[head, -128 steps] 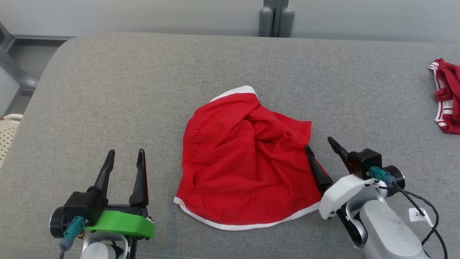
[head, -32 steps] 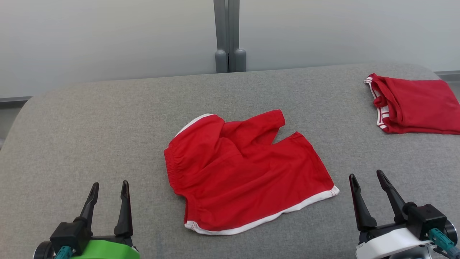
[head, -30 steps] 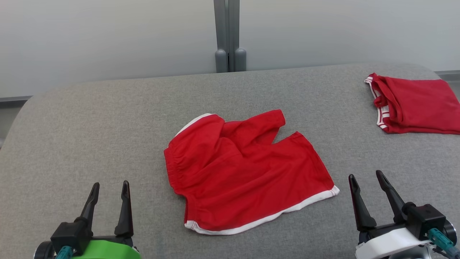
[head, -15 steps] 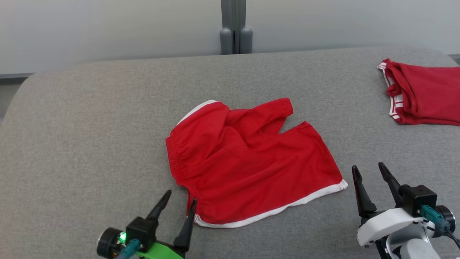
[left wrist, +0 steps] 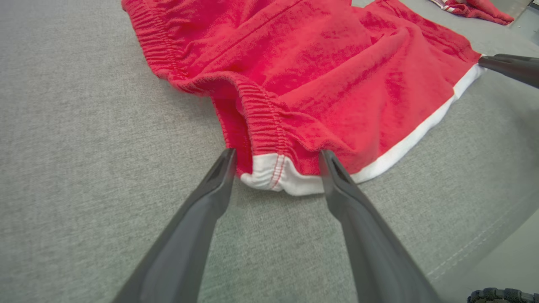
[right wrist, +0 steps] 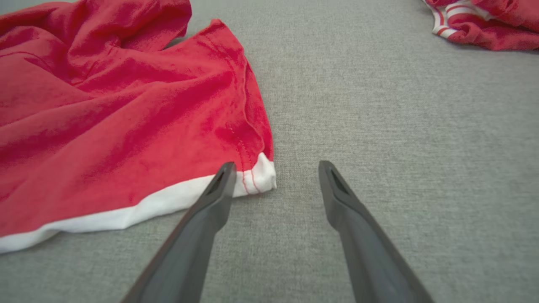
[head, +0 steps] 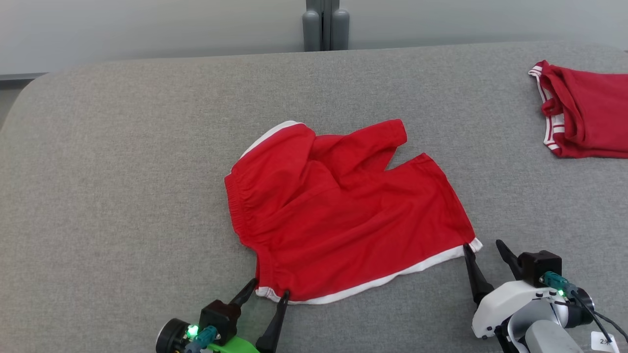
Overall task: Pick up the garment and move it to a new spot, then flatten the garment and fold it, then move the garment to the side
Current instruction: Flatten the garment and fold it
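The garment (head: pixel 338 211), red shorts with a white hem band, lies rumpled on the grey cushion (head: pixel 122 171). My left gripper (head: pixel 268 288) stands open at the garment's near left corner. In the left wrist view that white-edged corner (left wrist: pixel 273 176) sits right between the tips of my left gripper (left wrist: pixel 278 158). My right gripper (head: pixel 483 245) is open at the near right corner. In the right wrist view the left fingertip (right wrist: pixel 223 176) overlaps the white corner (right wrist: pixel 261 176), and the right fingertip is over bare cushion.
A second red garment with white stripes (head: pixel 584 117) lies at the far right of the cushion, also seen as a red bundle (right wrist: pixel 484 21) in the right wrist view. A grey post (head: pixel 324 24) stands behind the cushion's far edge.
Both arms have moved in toward the garment: the left gripper went right to the near left corner, the right gripper shifted left to the near right corner. The camera has tilted down.
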